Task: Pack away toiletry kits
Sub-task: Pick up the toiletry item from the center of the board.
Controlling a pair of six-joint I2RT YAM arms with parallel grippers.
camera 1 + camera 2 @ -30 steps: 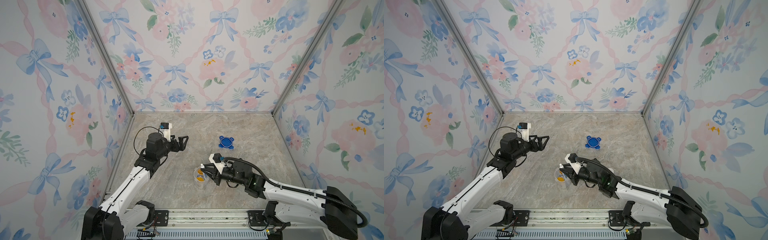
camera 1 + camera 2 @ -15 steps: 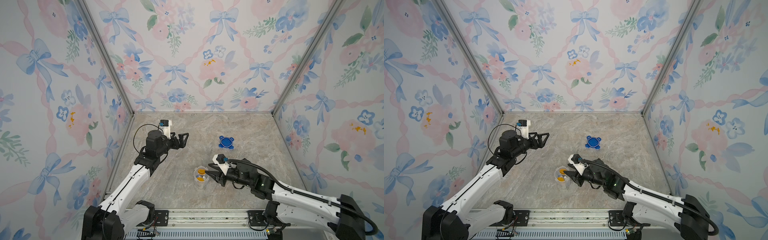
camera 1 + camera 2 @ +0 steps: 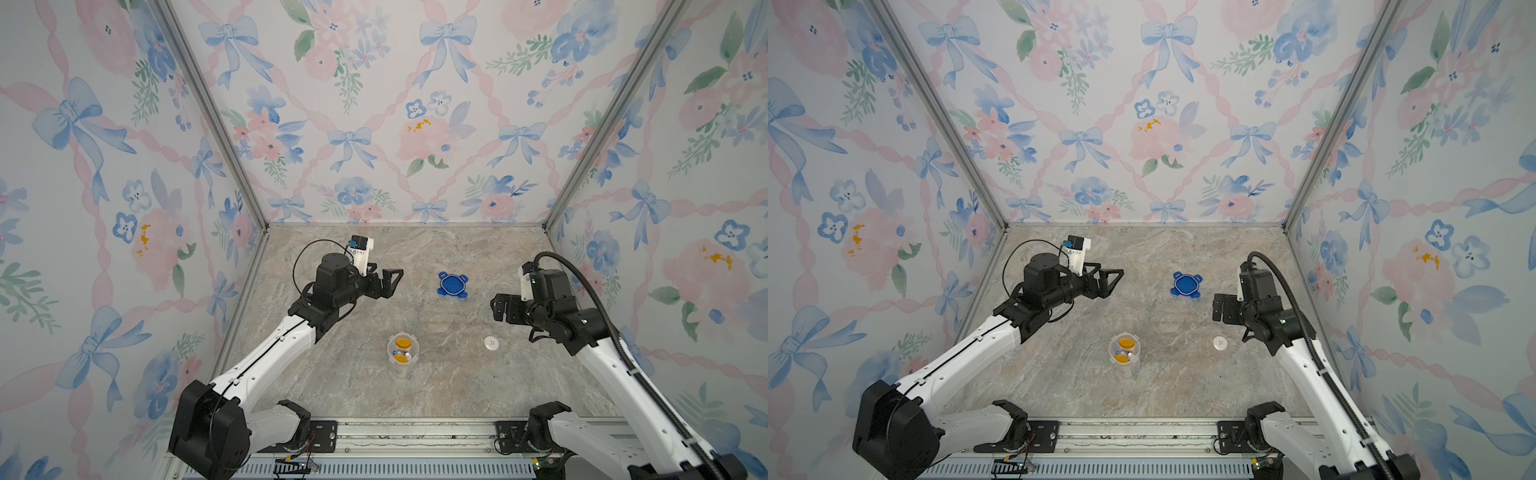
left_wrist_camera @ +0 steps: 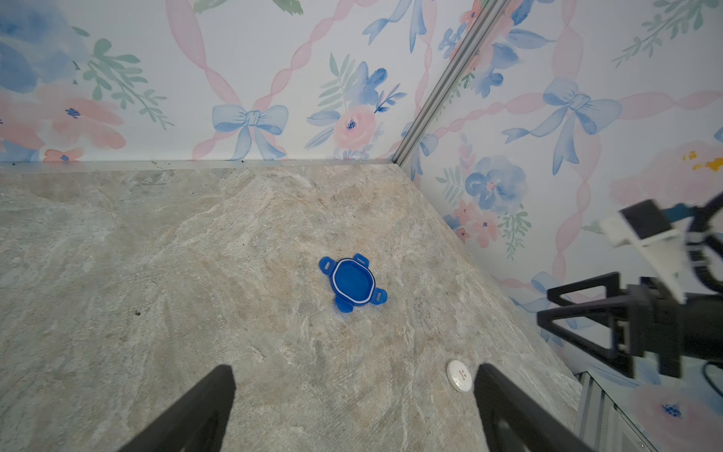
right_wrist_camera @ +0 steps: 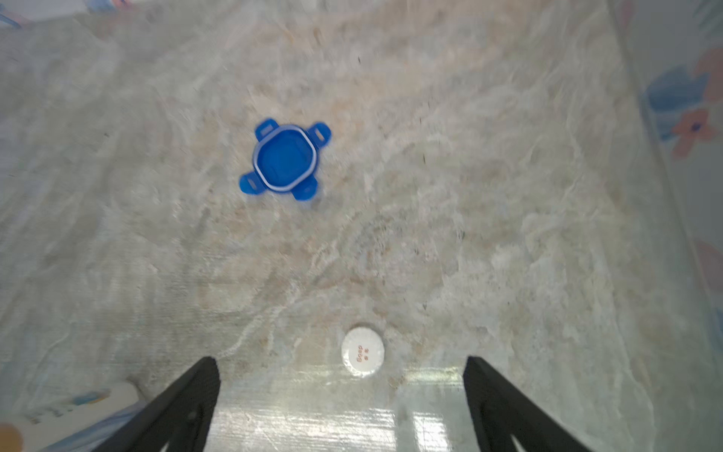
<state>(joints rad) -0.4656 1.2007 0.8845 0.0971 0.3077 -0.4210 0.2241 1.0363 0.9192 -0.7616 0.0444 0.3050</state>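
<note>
Both pincers w/ jaws spread wide, holding nothing: left pincer (image 3: 388, 282) at frame centre-left, right pincer (image 3: 500, 307) centre-right, above the marbled stone bench (image 3: 457, 386). Orange-capped white tubes (image 3: 402, 343) stand in a translucent plastic cup (image 3: 401, 358) low centre. Small round white disc (image 3: 491, 343) lies lower right of centre, near right pincer; blue four-tab lid (image 3: 451, 285) mid-frame btw the pincers.

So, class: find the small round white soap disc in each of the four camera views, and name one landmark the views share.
Top view: soap disc on the tabletop, right of centre, beside the right arm.
Top view again: soap disc, same spot.
Left wrist view: low right, next to a dark finger.
Right wrist view: low centre, between the two fingers.
Shared landmark: the blue lid, beyond the disc in every view.
</note>
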